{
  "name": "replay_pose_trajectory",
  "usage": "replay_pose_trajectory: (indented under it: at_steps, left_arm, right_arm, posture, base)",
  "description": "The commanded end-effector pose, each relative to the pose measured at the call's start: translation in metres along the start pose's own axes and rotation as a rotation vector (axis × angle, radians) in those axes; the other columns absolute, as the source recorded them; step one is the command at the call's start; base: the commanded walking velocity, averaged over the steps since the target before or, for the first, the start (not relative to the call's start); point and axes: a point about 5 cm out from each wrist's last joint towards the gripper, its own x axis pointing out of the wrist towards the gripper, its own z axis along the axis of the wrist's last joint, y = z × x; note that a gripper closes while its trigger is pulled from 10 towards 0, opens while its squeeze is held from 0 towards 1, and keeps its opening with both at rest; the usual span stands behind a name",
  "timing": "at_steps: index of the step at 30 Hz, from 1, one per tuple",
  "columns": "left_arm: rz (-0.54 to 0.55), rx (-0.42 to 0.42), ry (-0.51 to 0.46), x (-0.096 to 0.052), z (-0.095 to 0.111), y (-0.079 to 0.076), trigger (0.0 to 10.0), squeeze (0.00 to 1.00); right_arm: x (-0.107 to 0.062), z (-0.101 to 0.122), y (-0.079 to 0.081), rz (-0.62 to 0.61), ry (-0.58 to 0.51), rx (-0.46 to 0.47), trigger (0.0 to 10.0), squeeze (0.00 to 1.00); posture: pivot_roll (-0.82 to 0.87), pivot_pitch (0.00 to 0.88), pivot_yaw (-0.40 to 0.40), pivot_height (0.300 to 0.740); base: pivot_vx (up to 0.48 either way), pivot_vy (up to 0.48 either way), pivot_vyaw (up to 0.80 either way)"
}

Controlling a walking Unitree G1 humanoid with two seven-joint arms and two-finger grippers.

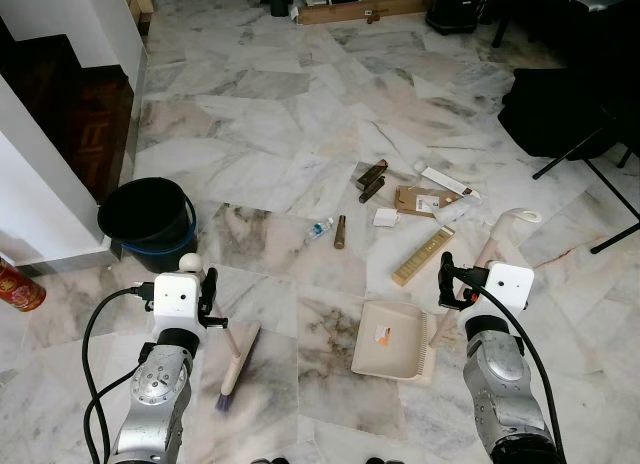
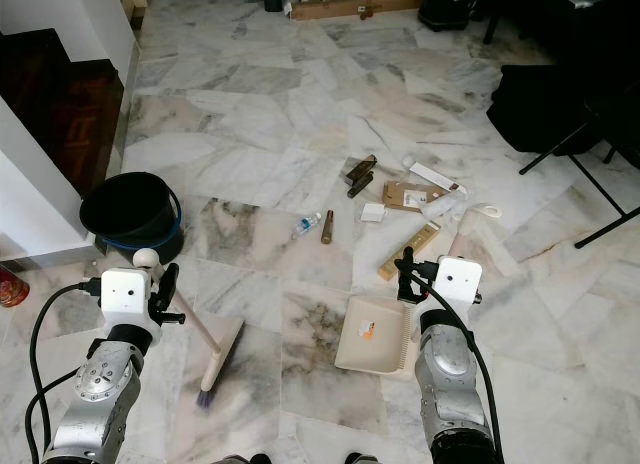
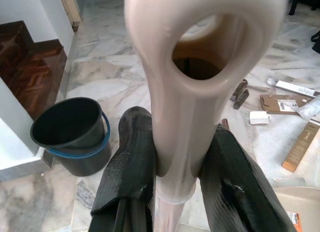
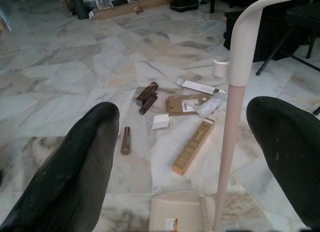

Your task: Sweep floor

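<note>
A beige broom (image 1: pixel 238 369) rests its bristles on the marble floor near my left side. My left gripper (image 3: pixel 180 127) is shut on the broom handle (image 3: pixel 175 117), just below its looped end. A beige dustpan (image 1: pixel 390 339) lies flat ahead of my right arm, and its long handle (image 4: pixel 227 137) rises upright. My right gripper (image 4: pixel 182 112) is open, with that handle standing beyond its fingertips, nearer one of them and untouched. Litter lies beyond the pan: brown tubes (image 1: pixel 372 179), a cardboard piece (image 1: pixel 420 199), a long gold box (image 1: pixel 423 254), a small bottle (image 1: pixel 319 227).
A black bucket (image 1: pixel 148 216) with a blue handle stands at the left, by a white wall corner. Dark wooden stairs (image 1: pixel 70 104) lie behind it and a red can (image 1: pixel 18 287) sits at the far left. A black folding chair (image 1: pixel 560 114) stands at the right.
</note>
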Motion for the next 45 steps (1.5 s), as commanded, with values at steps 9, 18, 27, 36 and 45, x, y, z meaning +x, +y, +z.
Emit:
replay_pose_trajectory:
  at_steps: [9, 18, 27, 36, 45]
  left_arm:
    - [0.011, 0.008, -0.023, 0.0004, 0.0021, 0.0009, 10.0, 0.0]
    - [0.02, 0.008, -0.022, -0.0006, 0.0015, 0.0025, 10.0, 0.0]
    - [0.027, 0.008, -0.026, -0.0001, 0.0025, 0.004, 10.0, 0.0]
    - [0.028, 0.01, -0.027, 0.0003, 0.003, 0.0045, 10.0, 0.0]
    - [0.025, 0.007, -0.031, 0.0007, 0.0034, 0.0041, 10.0, 0.0]
  right_arm:
    - [-0.0007, 0.001, -0.0006, 0.003, -0.007, -0.016, 10.0, 0.0]
    - [-0.0004, 0.0009, -0.0007, 0.001, -0.003, -0.015, 10.0, 0.0]
    - [0.0002, 0.0015, 0.0, 0.005, -0.008, -0.019, 10.0, 0.0]
    - [-0.0002, 0.0008, 0.0, 0.003, -0.004, -0.018, 10.0, 0.0]
    - [-0.0002, 0.0006, 0.0002, 0.004, -0.003, -0.02, 10.0, 0.0]
  posture:
    - [0.0, 0.115, 0.03, 0.74]
    - [0.01, 0.121, 0.028, 0.74]
    - [0.01, 0.126, 0.026, 0.74]
    - [0.01, 0.13, 0.027, 0.74]
    - [0.01, 0.13, 0.027, 0.74]
  base:
    - [0.0, 0.0, 0.0]
    - [0.201, 0.0, 0.0]
    - [0.264, 0.0, 0.0]
    - [0.283, 0.0, 0.0]
    - [0.225, 0.0, 0.0]
